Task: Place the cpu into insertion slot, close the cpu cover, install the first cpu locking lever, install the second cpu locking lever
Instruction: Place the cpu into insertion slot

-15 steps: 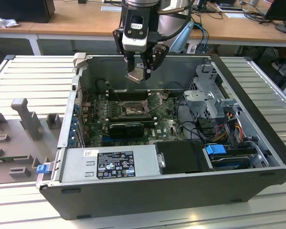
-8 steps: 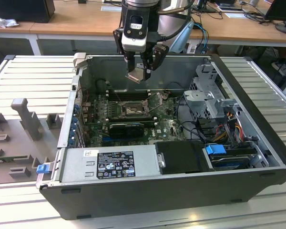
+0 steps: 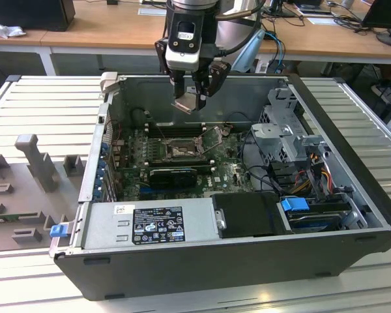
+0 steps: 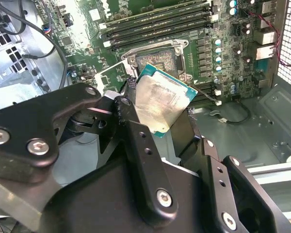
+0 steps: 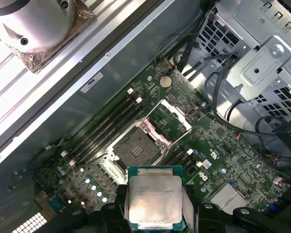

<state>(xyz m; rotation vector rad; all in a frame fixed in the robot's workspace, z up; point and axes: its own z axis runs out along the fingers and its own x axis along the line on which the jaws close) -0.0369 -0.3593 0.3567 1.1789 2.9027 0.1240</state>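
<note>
My end effector (image 3: 194,99) grips the chip (image 5: 154,199) over the bare socket (image 5: 136,150); seating it calls for square alignment.

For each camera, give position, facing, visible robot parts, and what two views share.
Exterior view: off the arm, facing the open computer case; the pincer shows.
First wrist view: on the arm, facing the insertion slot; the pincer shows.
Second wrist view: on the arm, facing the motherboard; the pincer shows.
Both wrist views share the gripped cpu.
</note>
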